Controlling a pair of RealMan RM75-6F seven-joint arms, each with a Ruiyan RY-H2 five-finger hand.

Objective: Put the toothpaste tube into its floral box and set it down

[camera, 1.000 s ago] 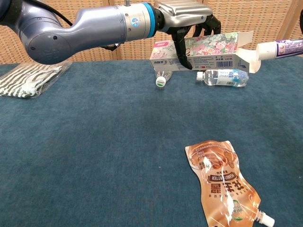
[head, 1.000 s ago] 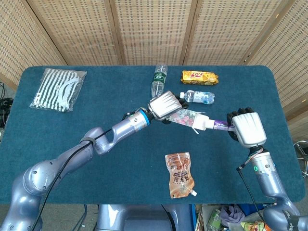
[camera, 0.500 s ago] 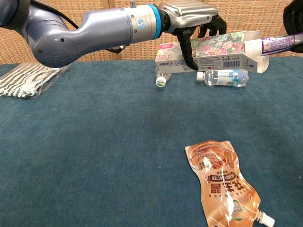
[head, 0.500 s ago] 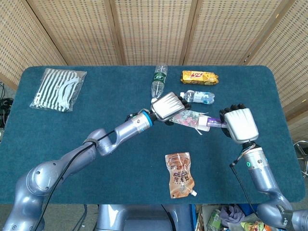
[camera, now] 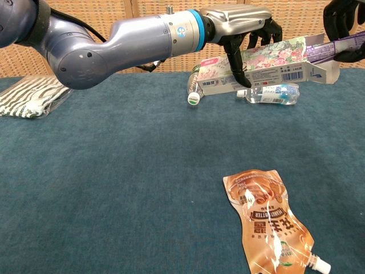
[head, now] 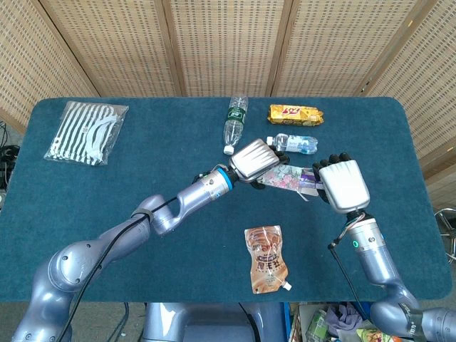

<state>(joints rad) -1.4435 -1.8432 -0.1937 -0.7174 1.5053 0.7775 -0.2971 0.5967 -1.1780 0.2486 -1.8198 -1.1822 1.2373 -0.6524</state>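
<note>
My left hand (head: 254,160) grips the floral box (head: 283,177) from above and holds it in the air over the table's middle, its open end toward the right. In the chest view the floral box (camera: 268,60) tilts up to the right with its end flaps spread. The purple and white toothpaste tube (camera: 336,47) pokes partway into that open end. My right hand (head: 342,184) holds the tube (head: 308,174) by its tail. The chest view shows the left hand (camera: 239,23) over the box, and the right hand (camera: 345,23) at the frame's top right corner.
An orange peanut butter pouch (head: 267,268) lies near the front of the blue table (head: 107,206). Two water bottles (head: 233,121) (head: 293,143) and a yellow snack pack (head: 295,113) lie behind the hands. A striped bag (head: 85,132) sits at the far left.
My right hand has moved left and pushed the tube's cap end from outside the flaps into the box. My left hand has carried the box rightward toward it.
</note>
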